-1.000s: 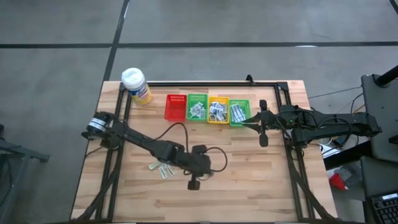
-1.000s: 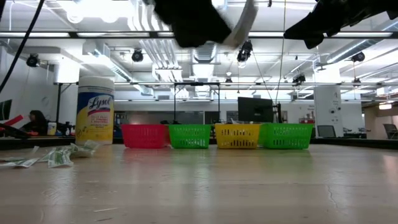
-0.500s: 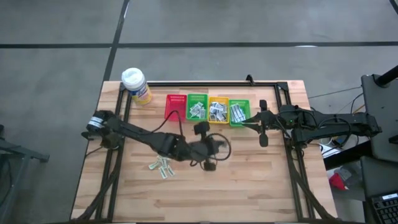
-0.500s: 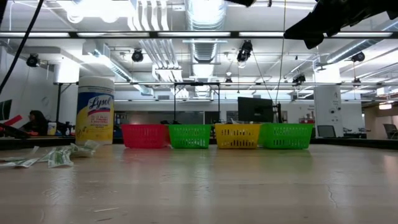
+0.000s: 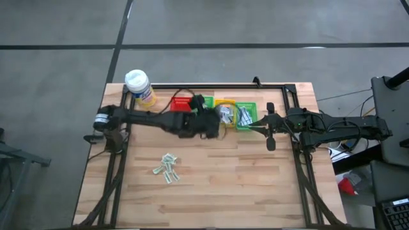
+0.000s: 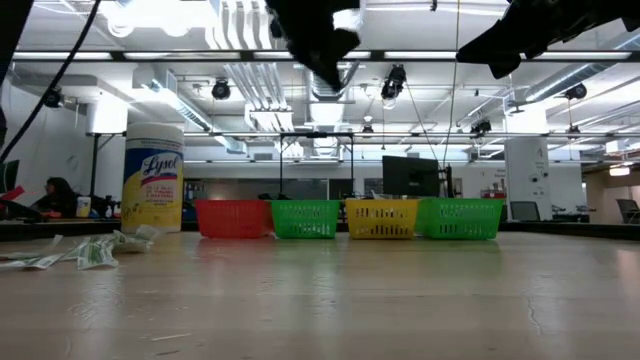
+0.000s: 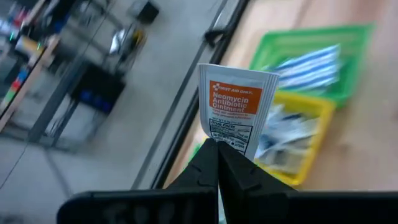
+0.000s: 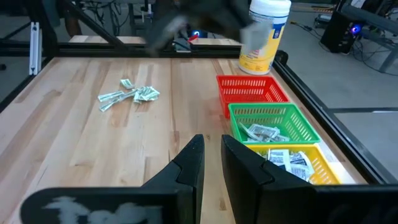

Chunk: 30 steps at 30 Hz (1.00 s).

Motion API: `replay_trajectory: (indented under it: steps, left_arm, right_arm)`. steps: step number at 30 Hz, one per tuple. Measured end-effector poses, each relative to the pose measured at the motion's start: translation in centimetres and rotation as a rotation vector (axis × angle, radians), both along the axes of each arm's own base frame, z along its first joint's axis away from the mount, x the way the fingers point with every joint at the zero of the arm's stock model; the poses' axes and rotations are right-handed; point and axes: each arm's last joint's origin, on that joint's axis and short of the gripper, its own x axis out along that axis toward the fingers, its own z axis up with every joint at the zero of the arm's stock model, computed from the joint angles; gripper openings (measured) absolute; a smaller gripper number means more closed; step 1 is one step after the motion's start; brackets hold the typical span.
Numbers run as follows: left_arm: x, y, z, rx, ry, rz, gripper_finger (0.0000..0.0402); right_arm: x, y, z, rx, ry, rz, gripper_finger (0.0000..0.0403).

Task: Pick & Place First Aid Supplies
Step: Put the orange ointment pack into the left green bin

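A light, thin packet (image 7: 236, 109) is pinched at its lower edge by the closed left gripper (image 7: 217, 148); it probably bends easily.

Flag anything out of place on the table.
A few loose first aid packets lie scattered on the bare wood, away from the baskets. The left pincer grips a neomycin ointment packet above the baskets. Nothing looks spilled or damaged.
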Motion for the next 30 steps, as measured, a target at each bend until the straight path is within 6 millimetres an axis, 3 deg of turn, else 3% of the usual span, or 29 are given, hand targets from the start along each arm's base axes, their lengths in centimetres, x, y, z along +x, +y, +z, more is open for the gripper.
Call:
replay_trajectory:
  steps: [9, 15, 20, 26, 30]
  left_arm:
    - [-1.6, 8.7, -1.0, -0.195, -0.027, 0.233, 0.0000]
    - [-3.2, 13.1, -2.8, -0.383, -0.118, 0.385, 0.0000]
    - [-4.2, 14.0, -5.6, -0.510, -0.135, 0.465, 0.0000]
    - [-4.2, 13.2, -9.4, -0.618, -0.217, 0.476, 0.0000]
    - [-4.2, 12.5, -10.7, -0.659, -0.279, 0.490, 0.0000]
  right_arm:
    - [0.0, 0.0, 0.0, 0.000, 0.000, 0.000, 0.0052]
    - [0.0, 0.0, 0.0, -0.001, 0.000, 0.000, 0.0052]
    - [0.0, 0.0, 0.0, -0.001, 0.000, 0.000, 0.0052]
    - [0.0, 0.0, 0.0, -0.001, 0.000, 0.000, 0.0052]
    - [0.0, 0.0, 0.0, -0.001, 0.000, 0.000, 0.0052]
